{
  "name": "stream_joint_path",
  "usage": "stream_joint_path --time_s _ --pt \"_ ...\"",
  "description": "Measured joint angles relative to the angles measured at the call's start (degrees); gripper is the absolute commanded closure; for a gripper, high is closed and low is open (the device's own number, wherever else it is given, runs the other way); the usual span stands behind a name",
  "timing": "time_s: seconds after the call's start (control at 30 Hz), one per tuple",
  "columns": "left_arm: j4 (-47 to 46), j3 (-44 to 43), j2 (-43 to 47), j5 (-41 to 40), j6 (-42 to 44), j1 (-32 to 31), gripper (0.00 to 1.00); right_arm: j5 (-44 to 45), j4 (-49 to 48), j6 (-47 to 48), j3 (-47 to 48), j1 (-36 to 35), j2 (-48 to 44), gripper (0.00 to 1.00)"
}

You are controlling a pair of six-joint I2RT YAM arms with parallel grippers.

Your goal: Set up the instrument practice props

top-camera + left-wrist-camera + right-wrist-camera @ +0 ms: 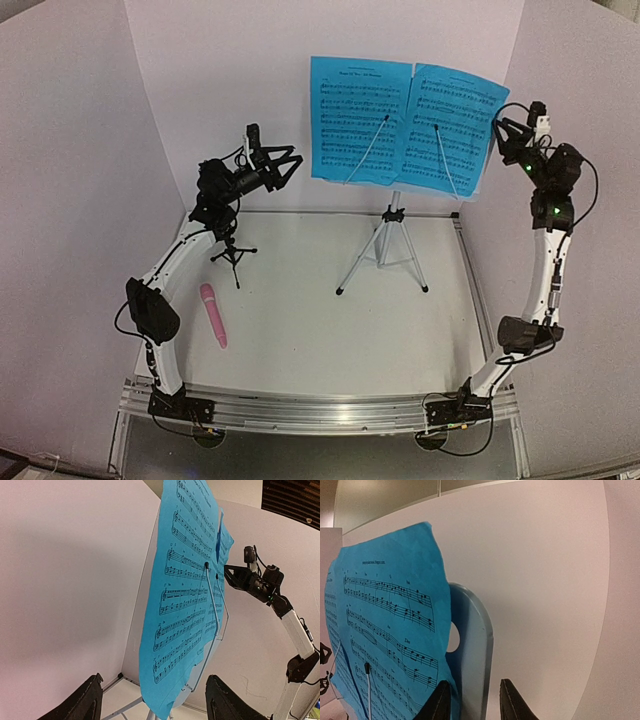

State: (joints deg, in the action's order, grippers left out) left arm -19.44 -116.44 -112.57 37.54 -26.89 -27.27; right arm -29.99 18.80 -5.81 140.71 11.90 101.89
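The pale blue music stand stands on its silver tripod at the back centre, with two blue sheet-music pages, left and right, held on it by wire arms. My left gripper hangs open in the air just left of the left page, nothing between its fingers. My right gripper straddles the stand's right edge and the page's edge; a gap shows beside the right finger. The pink microphone lies on the table at the left. The small black tripod holder stands behind it.
White walls close in the back and both sides. An aluminium rail runs along the near edge between the arm bases. The stand's tripod legs spread over the middle of the table. The right arm shows beyond the pages.
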Motion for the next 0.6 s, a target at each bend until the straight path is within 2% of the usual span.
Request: stream_joint_path --time_s 0.33,0.6 --pt "0.00 0.00 0.00 0.46 -0.62 0.00 0.29 1.46 -2.80 3.26 -1.36 0.00 -5.01 0.65" --pt "-0.02 -0.13 0.00 0.53 -1.10 0.00 0.29 -0.29 -4.95 2.02 -0.94 -0.04 -4.30 0.68"
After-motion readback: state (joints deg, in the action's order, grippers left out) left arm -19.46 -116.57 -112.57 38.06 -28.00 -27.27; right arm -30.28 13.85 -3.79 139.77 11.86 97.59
